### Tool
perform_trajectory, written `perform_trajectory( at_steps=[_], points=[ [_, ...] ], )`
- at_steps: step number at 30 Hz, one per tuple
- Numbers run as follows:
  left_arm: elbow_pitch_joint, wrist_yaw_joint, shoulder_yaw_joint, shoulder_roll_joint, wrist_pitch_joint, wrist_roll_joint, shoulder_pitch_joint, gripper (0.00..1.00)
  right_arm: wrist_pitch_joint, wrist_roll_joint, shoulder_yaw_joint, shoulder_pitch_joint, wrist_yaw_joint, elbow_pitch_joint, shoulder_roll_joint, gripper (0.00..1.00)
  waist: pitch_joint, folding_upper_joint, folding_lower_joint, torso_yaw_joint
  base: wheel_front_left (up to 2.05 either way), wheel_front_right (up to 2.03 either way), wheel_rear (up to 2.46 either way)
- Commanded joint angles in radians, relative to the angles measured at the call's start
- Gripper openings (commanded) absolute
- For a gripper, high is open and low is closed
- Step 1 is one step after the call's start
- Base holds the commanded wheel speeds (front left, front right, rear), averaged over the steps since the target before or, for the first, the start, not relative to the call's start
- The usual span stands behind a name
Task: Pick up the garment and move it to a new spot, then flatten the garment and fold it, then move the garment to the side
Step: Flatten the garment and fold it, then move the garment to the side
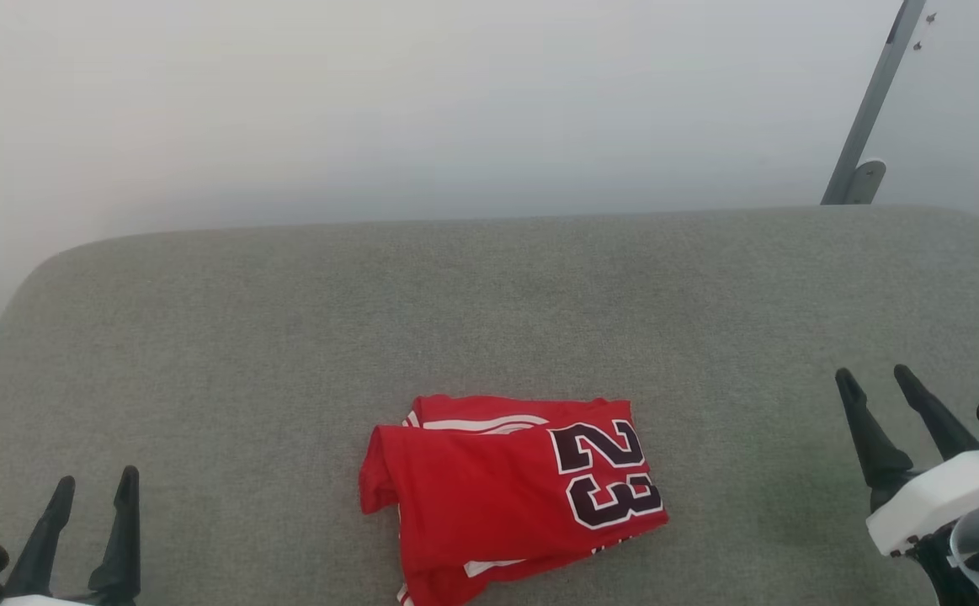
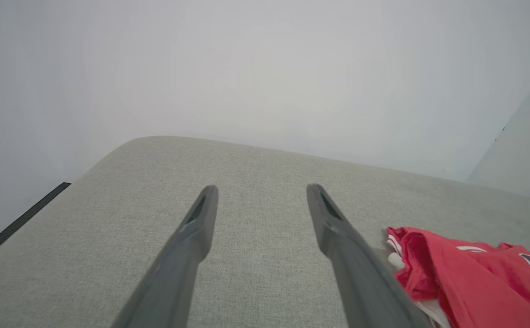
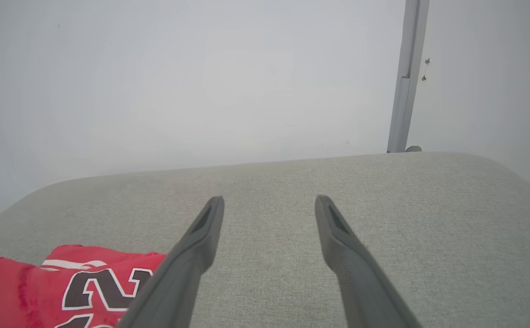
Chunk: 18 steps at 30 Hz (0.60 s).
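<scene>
- While both pairs of jaws stand wide apart and empty, we find the red jersey lying on the grey fabric-covered desk. It sits mid-width and close to the near edge, well clear of either arm.
- It's doubled over loosely. The number 23 faces up at its right end, white-striped trim peeks out along the far edge, and the left end bulges in a soft hump.
- The left jaws hover high at the near left and the right jaws sit further up on the right, both pointing away from us over bare desk.
- Here's what we can't call: this shape suits a rumpled bundle waiting to be lifted to a new spot, and equally a rough fold waiting to go to the side.
- Either way, we reckon a good grip means coming in low at the cloth's edges. Pinch jersey rather than the desk's covering, and keep both sides level so the layers don't slide.
</scene>
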Motion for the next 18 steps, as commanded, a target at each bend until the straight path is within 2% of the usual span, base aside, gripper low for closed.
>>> perform_trajectory(
  at_steps=[1,18],
  points=[
    [0.002,-0.004,0.007,-0.001,-0.005,0.008,0.014,1.00,-0.011,0.006,0.001,0.012,0.000,0.001,0.008,1.00,-0.002,-0.0001,0.0000,0.002,0.00,0.00,0.00],
    [0.007,-0.019,0.031,-0.022,-0.005,0.018,0.012,1.00,0.019,0.016,0.024,0.019,0.000,0.009,0.014,1.00,-0.003,-0.0001,0.0000,0.026,0.00,0.00,0.00]
  ],
)
